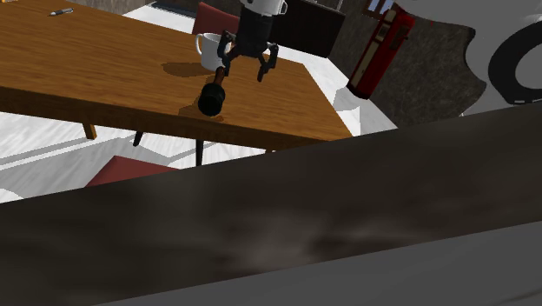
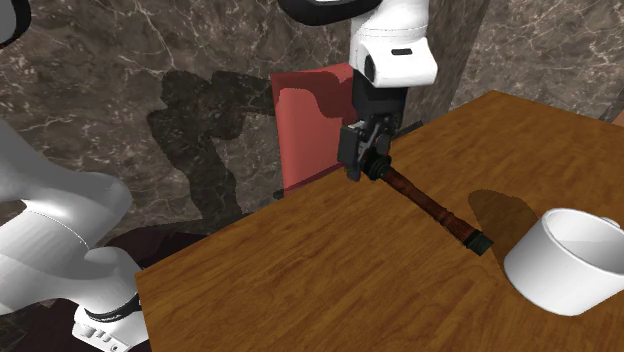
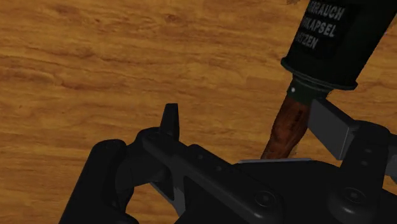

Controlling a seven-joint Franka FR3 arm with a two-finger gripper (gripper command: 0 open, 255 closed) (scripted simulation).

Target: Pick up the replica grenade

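The replica grenade [image 1: 211,98] is a stick type with a black head and a brown handle, and it lies on the wooden table [image 1: 87,69]. My gripper [image 1: 247,65] hangs just above it, open with its fingers well apart. In the wrist view the lettered head [image 3: 334,44] lies ahead of the gripper [image 3: 248,124], and the handle runs back beside one finger [image 3: 331,124] without being clasped. In the second exterior view the handle [image 2: 430,205] stretches from the gripper [image 2: 368,160] toward the mug, and the fingers partly hide the head.
A white mug [image 1: 208,50] [image 2: 570,262] stands on the table close to the handle's end. Red chairs [image 1: 130,169] [image 2: 310,120] sit by the table's edges. A red cabinet stands by the wall. The dark stand [image 1: 304,217] fills the shoulder view's foreground.
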